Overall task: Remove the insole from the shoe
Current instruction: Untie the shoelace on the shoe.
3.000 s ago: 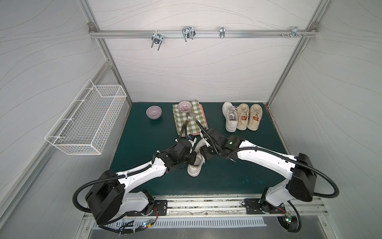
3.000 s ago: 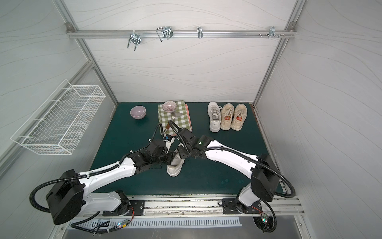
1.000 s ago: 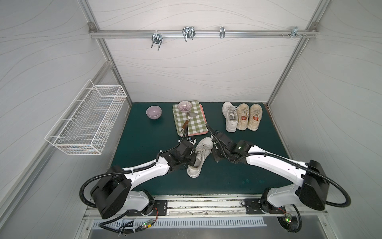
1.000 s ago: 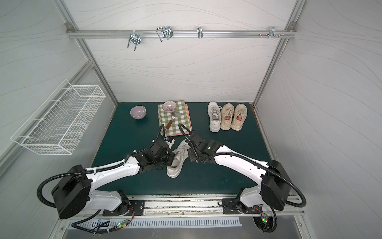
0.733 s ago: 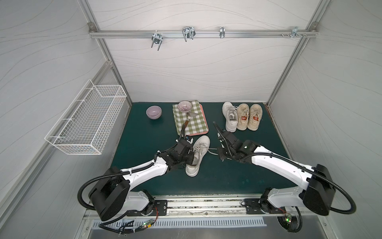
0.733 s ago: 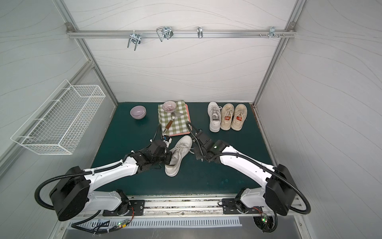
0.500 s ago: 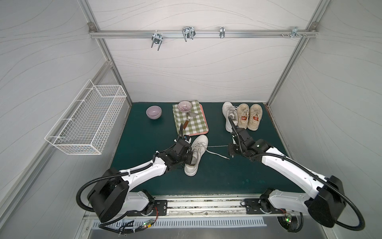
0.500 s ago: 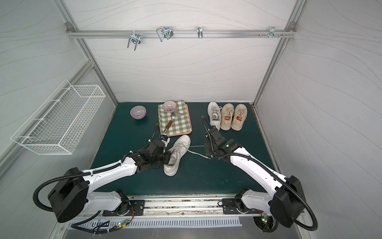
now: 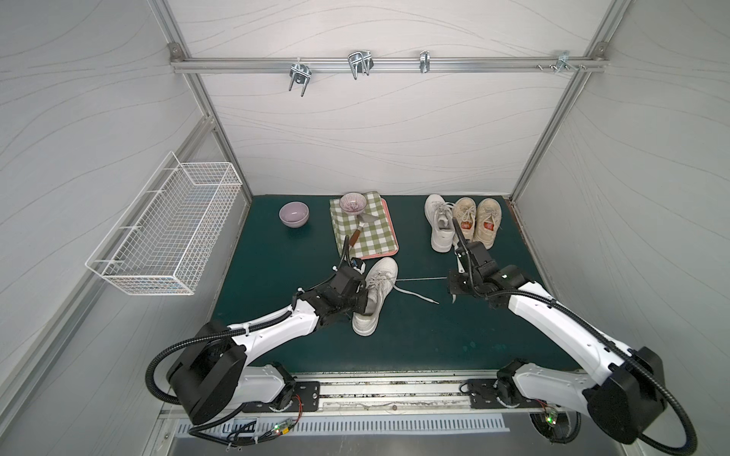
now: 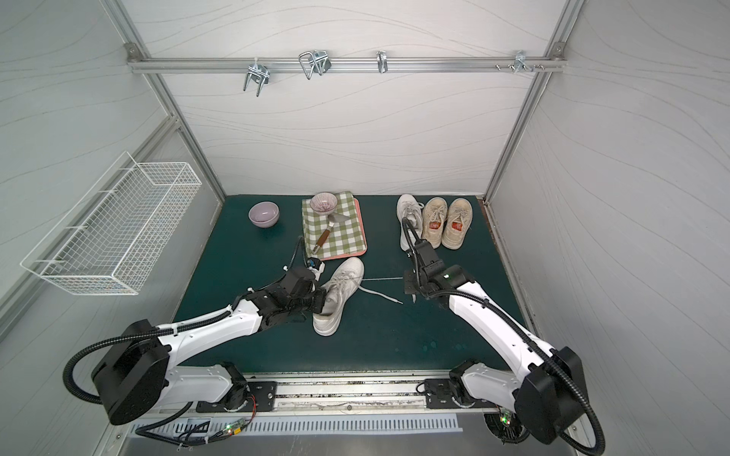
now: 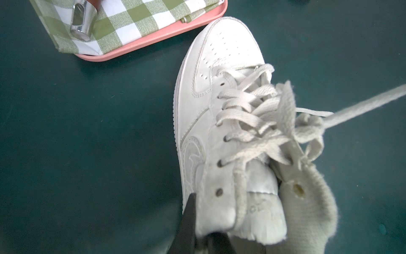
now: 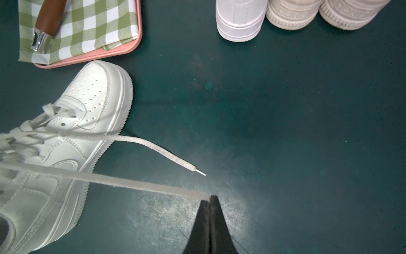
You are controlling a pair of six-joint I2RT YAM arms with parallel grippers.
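White shoe (image 9: 375, 292); green-and-white checked cloth (image 11: 131, 17); pink tray (image 11: 153, 38).

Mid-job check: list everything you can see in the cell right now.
white shoe: one, white, mid-mat, toe near the tray
taut lace: one, white, stretched off that shoe
loose lace: one, white, on the mat
white sneaker: one, white, back
beige sneakers: two, beige, back right
tray: one, pink, back centre
cloth: one, green check, on tray
small bowl: one, pinkish, on cloth
spatula: one, wood handle, on cloth
lilac bowl: one, lilac, back left
wire basket: one, white, left wall
mat: one, dark green
left gripper: fingers shut on white shoe's collar
right gripper: fingers shut on taut lace
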